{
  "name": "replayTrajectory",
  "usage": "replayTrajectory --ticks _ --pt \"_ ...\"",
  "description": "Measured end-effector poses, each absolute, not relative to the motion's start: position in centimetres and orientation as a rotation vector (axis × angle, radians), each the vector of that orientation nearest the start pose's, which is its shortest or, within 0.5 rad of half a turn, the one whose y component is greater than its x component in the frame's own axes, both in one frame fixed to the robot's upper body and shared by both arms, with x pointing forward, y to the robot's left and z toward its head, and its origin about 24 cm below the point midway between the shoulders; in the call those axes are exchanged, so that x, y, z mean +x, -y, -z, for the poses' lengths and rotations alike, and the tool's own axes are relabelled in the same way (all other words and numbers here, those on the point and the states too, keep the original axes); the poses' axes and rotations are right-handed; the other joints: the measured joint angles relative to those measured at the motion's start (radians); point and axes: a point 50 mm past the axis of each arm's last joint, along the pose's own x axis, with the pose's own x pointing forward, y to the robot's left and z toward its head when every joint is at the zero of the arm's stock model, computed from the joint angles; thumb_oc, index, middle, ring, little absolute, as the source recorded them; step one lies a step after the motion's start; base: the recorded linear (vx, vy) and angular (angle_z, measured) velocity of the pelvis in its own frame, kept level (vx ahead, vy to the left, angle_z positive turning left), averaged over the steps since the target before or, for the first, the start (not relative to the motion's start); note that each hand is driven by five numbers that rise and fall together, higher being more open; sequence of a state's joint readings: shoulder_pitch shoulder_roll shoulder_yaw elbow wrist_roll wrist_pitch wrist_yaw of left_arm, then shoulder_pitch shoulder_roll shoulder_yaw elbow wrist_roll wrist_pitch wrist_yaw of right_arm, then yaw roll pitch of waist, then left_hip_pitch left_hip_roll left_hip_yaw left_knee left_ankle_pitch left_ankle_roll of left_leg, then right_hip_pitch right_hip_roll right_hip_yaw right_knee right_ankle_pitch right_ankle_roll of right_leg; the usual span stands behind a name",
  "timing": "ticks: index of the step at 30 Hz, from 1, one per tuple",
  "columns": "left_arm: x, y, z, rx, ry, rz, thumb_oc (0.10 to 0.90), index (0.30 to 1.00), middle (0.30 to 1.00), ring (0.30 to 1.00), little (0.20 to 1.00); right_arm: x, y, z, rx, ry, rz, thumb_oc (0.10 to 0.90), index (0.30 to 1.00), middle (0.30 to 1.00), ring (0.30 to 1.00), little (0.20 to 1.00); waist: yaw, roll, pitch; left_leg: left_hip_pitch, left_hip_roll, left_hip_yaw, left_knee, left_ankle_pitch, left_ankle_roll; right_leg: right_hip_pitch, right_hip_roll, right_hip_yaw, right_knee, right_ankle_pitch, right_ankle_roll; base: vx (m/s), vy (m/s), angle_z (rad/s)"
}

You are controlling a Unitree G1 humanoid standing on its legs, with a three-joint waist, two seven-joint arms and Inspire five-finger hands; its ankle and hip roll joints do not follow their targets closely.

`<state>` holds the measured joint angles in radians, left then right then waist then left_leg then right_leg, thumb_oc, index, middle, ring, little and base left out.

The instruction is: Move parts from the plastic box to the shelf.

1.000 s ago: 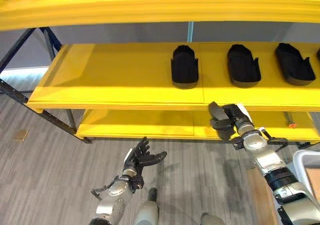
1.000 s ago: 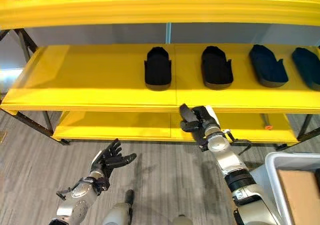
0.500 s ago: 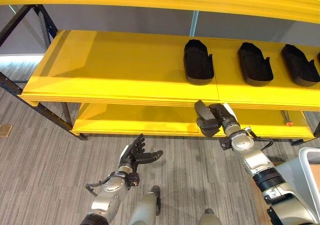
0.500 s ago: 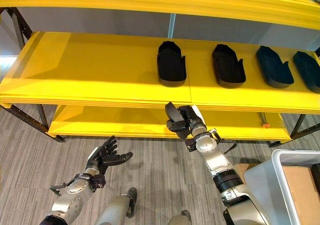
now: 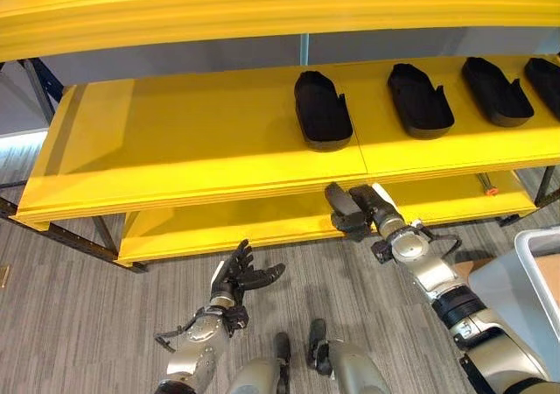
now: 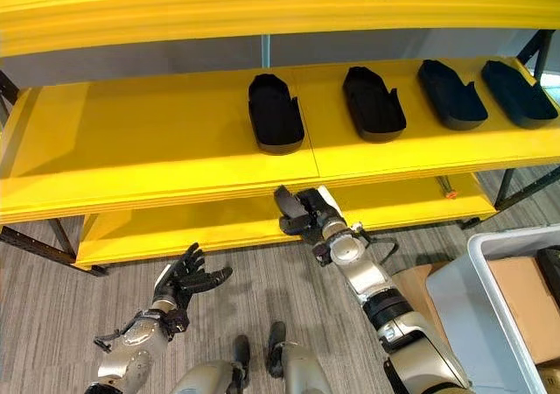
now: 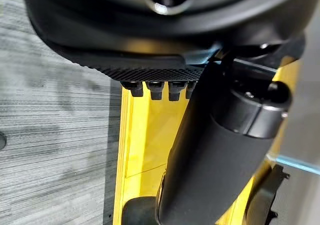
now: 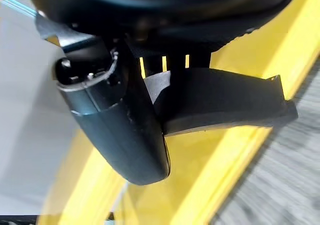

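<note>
My right hand [image 5: 372, 207] is shut on a black moulded part [image 5: 343, 208], holding it just below the front edge of the yellow middle shelf [image 5: 201, 140]. In the right wrist view the thumb [image 8: 117, 122] presses on the part [image 8: 220, 105], with yellow shelf behind it. Several matching black parts lie in a row on the middle shelf, the nearest [image 5: 322, 109] straight above the right hand, others [image 5: 419, 102] further right. My left hand [image 5: 238, 276] hovers well above the floor, fingers spread and empty. The plastic box [image 6: 472, 298] shows at the lower right.
A lower yellow shelf [image 5: 227, 228] sits behind the right hand. The upper yellow shelf [image 5: 262, 9] overhangs the scene. The left half of the middle shelf is bare. A cardboard piece [image 6: 525, 298] lies in the box. Black frame legs [image 5: 61, 236] stand at the left.
The whole picture has shifted, so the camera has moved. The right hand still holds the part below the shelf edge. The left hand keeps its open pose.
</note>
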<state>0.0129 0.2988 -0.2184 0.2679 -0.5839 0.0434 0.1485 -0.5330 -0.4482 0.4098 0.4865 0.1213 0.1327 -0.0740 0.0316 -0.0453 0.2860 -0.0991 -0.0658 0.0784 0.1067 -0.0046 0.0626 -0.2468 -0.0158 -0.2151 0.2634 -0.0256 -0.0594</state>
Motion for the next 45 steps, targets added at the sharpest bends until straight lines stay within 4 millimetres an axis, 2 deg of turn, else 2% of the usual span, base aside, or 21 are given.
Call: replayTrajectory --ticks 5,6,8,9,10,13,15,16,17,18,19,20,21,23,24,25,27,28,29,34,45 --pt "23.3 -18.5 2.8 -0.234 -0.393 -0.083 0.9 1.0 1.0 1.0 1.0 34.2 17.2 -6.1 -0.531 -0.155 -0.167 0.4 0.3 0.3 0.3 0.3 0.0 0.048 -0.006 0.054 0.018 -0.033 -0.038 0.003 -0.015 0.066 0.025 -0.016 -0.055 -0.001 -0.009 0.1 -0.096 0.05" --pt "23.1 -18.6 2.9 -0.239 -0.398 -0.09 0.9 1.0 1.0 1.0 1.0 34.1 17.2 -6.0 -0.532 -0.158 -0.172 0.4 0.3 0.3 0.3 0.3 0.0 0.058 -0.006 0.047 0.025 -0.032 -0.025 0.005 -0.043 0.068 0.031 -0.016 -0.053 -0.018 -0.008 0.01 -0.121 0.02" --pt "23.0 -18.6 3.0 -0.248 -0.397 -0.091 0.9 1.0 1.0 1.0 1.0 33.8 17.6 -5.5 -0.537 -0.178 -0.167 0.4 0.3 0.3 0.3 0.3 0.003 0.054 -0.004 -0.014 0.008 -0.038 0.1 0.003 -0.068 0.07 0.009 -0.019 -0.055 -0.028 -0.029 -0.06 -0.072 0.17" --pt "22.7 -18.5 3.3 -0.252 -0.411 -0.091 0.9 1.0 1.0 1.0 1.0 33.8 18.2 -5.6 -0.552 -0.183 -0.157 0.4 0.3 0.3 0.3 0.3 0.007 0.056 -0.004 -0.085 -0.014 -0.052 0.223 0.03 -0.11 0.071 -0.016 -0.025 -0.049 -0.022 -0.047 -0.01 -0.052 0.16" --pt "22.2 -18.5 3.6 -0.254 -0.426 -0.098 0.9 1.0 1.0 1.0 1.0 33.8 18.5 -5.7 -0.562 -0.182 -0.151 0.4 0.3 0.3 0.3 0.3 0.016 0.065 0.001 -0.124 -0.017 -0.085 0.314 0.017 -0.127 0.086 -0.021 -0.02 -0.056 -0.02 -0.057 0.0 0.0 0.0" --pt "21.8 -18.9 3.9 -0.252 -0.438 -0.117 0.9 1.0 1.0 1.0 1.0 33.8 18.3 -5.6 -0.56 -0.184 -0.159 0.4 0.3 0.3 0.3 0.3 0.028 0.068 0.003 -0.121 0.035 -0.139 0.341 0.01 -0.123 0.102 -0.009 -0.015 -0.066 -0.02 -0.057 0.08 0.044 -0.1" --pt "22.5 -19.5 3.4 -0.245 -0.415 -0.129 0.9 1.0 1.0 1.0 1.0 33.9 17.6 -5.7 -0.545 -0.174 -0.167 0.4 0.3 0.3 0.3 0.3 0.024 0.032 0.024 -0.064 0.271 -0.213 0.111 0.049 -0.186 0.117 0.023 -0.01 -0.075 -0.026 -0.05 0.15 0.198 -0.03" --pt "22.6 -19.4 3.4 -0.245 -0.414 -0.125 0.9 1.0 1.0 1.0 1.0 34.0 17.6 -5.7 -0.544 -0.173 -0.167 0.4 0.3 0.3 0.3 0.3 0.022 0.026 0.026 -0.046 0.325 -0.235 0.047 0.057 -0.197 0.117 0.03 0.003 -0.077 -0.024 -0.021 0.15 0.27 -0.16" --pt "22.6 -19.4 3.4 -0.239 -0.418 -0.121 0.9 1.0 1.0 1.0 1.0 34.0 17.5 -5.6 -0.536 -0.175 -0.162 0.4 0.3 0.3 0.3 0.3 0.022 0.027 0.026 -0.032 0.35 -0.251 -0.01 0.066 -0.199 0.115 0.035 0.009 -0.086 -0.039 0.08 0.17 0.278 -0.41" --pt "22.5 -18.8 3.0 -0.262 -0.399 -0.112 0.9 1.0 1.0 1.0 1.0 34.2 17.7 -6.1 -0.551 -0.162 -0.157 0.4 0.3 0.3 0.3 0.3 0.019 0.061 0.028 -0.005 0.439 -0.292 -0.146 0.068 -0.231 0.041 -0.008 0.0 0.172 -0.184 0.019 0.13 0.206 -0.03" --pt "23.1 -18.1 3.0 -0.273 -0.395 -0.087 0.9 1.0 1.0 1.0 1.0 34.1 18.7 -6.2 -0.569 -0.172 -0.137 0.4 0.3 0.3 0.3 0.3 0.0 0.071 0.038 -0.024 0.456 -0.261 -0.116 0.071 -0.25 0.071 -0.015 0.034 0.18 -0.194 -0.007 0.12 0.194 0.13" --pt "23.0 -17.7 3.3 -0.283 -0.41 -0.083 0.9 1.0 1.0 1.0 1.0 33.9 19.3 -5.9 -0.574 -0.188 -0.12 0.4 0.3 0.3 0.3 0.3 -0.001 0.087 0.031 -0.041 0.455 -0.24 -0.1 0.063 -0.246 0.078 -0.015 0.03 0.164 -0.196 0.018 0.05 0.136 0.25" --pt "22.5 -17.7 3.5 -0.287 -0.421 -0.086 0.9 1.0 1.0 1.0 1.0 33.7 19.4 -5.7 -0.573 -0.197 -0.122 0.4 0.3 0.3 0.3 0.3 0.004 0.091 0.021 -0.032 0.431 -0.214 -0.106 0.068 -0.239 0.079 -0.012 0.035 0.151 -0.184 -0.015 0.11 0.26 -0.13" --pt "22.1 -17.8 3.9 -0.301 -0.441 -0.093 0.9 1.0 1.0 1.0 1.0 33.2 20.3 -5.5 -0.547 -0.201 -0.088 0.4 0.3 0.3 0.3 0.3 -0.001 0.104 0.014 -0.021 0.349 -0.182 -0.09 0.098 -0.212 0.083 -0.014 0.032 0.126 -0.168 0.001 0.09 0.19 -0.06" --pt "22.0 -17.8 4.0 -0.305 -0.443 -0.094 0.9 1.0 1.0 1.0 1.0 33.0 20.8 -5.2 -0.538 -0.214 -0.07 0.4 0.3 0.3 0.3 0.3 0.0 0.108 0.012 -0.021 0.311 -0.168 -0.072 0.123 -0.182 0.082 -0.018 0.026 0.124 -0.166 0.009 0.06 0.13 0.35" --pt "22.1 -17.8 3.9 -0.3 -0.442 -0.089 0.9 1.0 1.0 1.0 1.0 32.6 21.4 -4.9 -0.532 -0.229 -0.05 0.4 0.3 0.3 0.3 0.3 -0.011 0.115 0.007 -0.023 0.296 -0.133 -0.063 0.126 -0.178 0.083 -0.023 0.007 0.134 -0.173 0.022 0.07 0.188 0.49" --pt "22.4 -17.9 3.7 -0.297 -0.431 -0.091 0.9 1.0 1.0 1.0 1.0 32.3 21.7 -4.4 -0.527 -0.251 -0.034 0.4 0.3 0.3 0.3 0.3 0.008 0.092 0.005 -0.026 0.258 -0.133 -0.07 0.128 -0.185 0.066 -0.067 0.012 0.149 -0.184 0.046 0.04 0.171 0.25" --pt "22.2 -18.2 3.8 -0.29 -0.437 -0.096 0.9 1.0 1.0 1.0 1.0 32.1 21.3 -4.1 -0.514 -0.258 -0.052 0.4 0.3 0.3 0.3 0.3 0.027 0.091 0.004 -0.021 0.216 -0.126 -0.068 0.124 -0.183 0.063 -0.108 0.038 0.156 -0.185 0.083 0.02 0.155 -0.05" --pt "22.1 -18.3 3.8 -0.285 -0.438 -0.098 0.9 1.0 1.0 1.0 1.0 32.0 21.0 -3.9 -0.504 -0.261 -0.06 0.4 0.3 0.3 0.3 0.3 0.028 0.092 0.004 -0.021 0.199 -0.12 -0.066 0.117 -0.173 0.063 -0.126 0.04 0.156 -0.184 0.093 0.03 0.195 -0.03" --pt "22.3 -18.9 3.6 -0.259 -0.431 -0.099 0.9 1.0 1.0 1.0 1.0 32.0 18.6 -3.5 -0.451 -0.245 -0.118 0.4 0.3 0.3 0.3 0.3 0.046 0.089 0.001 -0.021 0.154 -0.087 -0.056 0.083 -0.159 0.061 -0.172 0.071 0.142 -0.169 0.141 0.01 0.09 -0.05" --pt "22.0 -19.0 3.8 -0.249 -0.439 -0.1 0.9 1.0 1.0 1.0 1.0 31.9 17.0 -3.2 -0.437 -0.242 -0.162 0.4 0.3 0.3 0.3 0.3 0.057 0.028 -0.025 -0.026 0.156 -0.079 -0.051 0.077 -0.144 0.068 -0.164 0.076 0.109 -0.148 0.145 0.0 0.044 -0.03"
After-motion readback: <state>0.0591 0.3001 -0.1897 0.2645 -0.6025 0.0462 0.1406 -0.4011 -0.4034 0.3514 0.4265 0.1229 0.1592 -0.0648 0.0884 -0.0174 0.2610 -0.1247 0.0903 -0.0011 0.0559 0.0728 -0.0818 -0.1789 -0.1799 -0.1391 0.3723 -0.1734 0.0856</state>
